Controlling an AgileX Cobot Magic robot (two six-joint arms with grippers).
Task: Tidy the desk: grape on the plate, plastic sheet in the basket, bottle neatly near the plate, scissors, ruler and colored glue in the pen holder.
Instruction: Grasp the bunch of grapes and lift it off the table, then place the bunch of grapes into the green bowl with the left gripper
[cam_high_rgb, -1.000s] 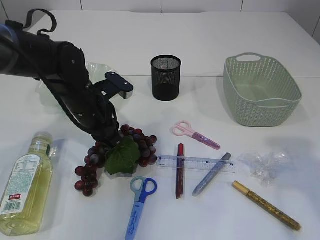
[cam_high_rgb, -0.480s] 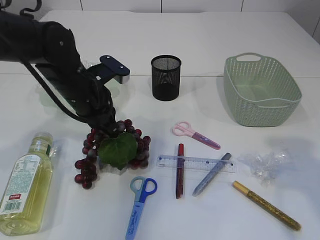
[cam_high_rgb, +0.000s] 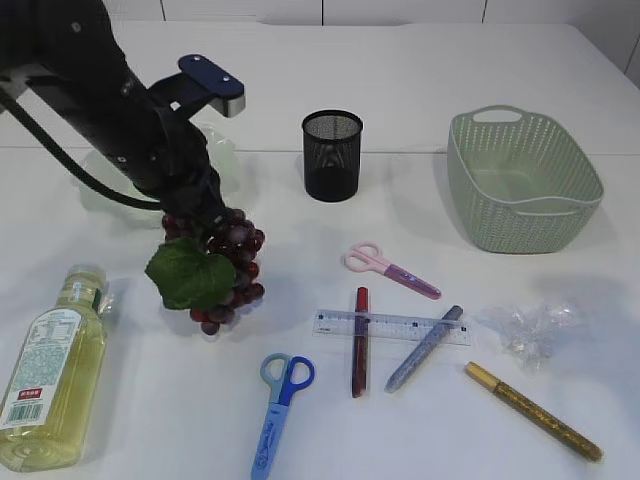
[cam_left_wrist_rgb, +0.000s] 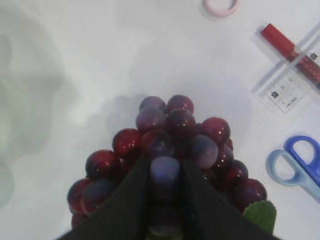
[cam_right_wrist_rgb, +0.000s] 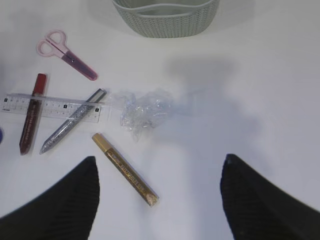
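Note:
My left gripper (cam_high_rgb: 205, 225) is shut on the grape bunch (cam_high_rgb: 225, 270) with its green leaf and holds it in the air left of centre; the left wrist view shows the jaws (cam_left_wrist_rgb: 165, 175) clamped on the grapes (cam_left_wrist_rgb: 172, 130). The clear plate (cam_high_rgb: 95, 185) lies behind the arm, mostly hidden. The bottle (cam_high_rgb: 50, 385) lies at front left. Pink scissors (cam_high_rgb: 388, 269), blue scissors (cam_high_rgb: 280, 400), ruler (cam_high_rgb: 392, 327), red (cam_high_rgb: 359, 342), silver (cam_high_rgb: 423, 349) and gold glue pens (cam_high_rgb: 530, 410) lie in the middle. The plastic sheet (cam_high_rgb: 530, 328) lies at right. My right gripper (cam_right_wrist_rgb: 159, 167) is open above the gold pen (cam_right_wrist_rgb: 125, 169).
The black mesh pen holder (cam_high_rgb: 331, 155) stands at the back middle. The green basket (cam_high_rgb: 522, 180) stands at the back right and shows in the right wrist view (cam_right_wrist_rgb: 165, 17). The plastic sheet (cam_right_wrist_rgb: 145, 110) lies just ahead of the right jaws.
My left gripper has lifted the grape bunch off the table and carried it up and to the left. The other objects have not moved.

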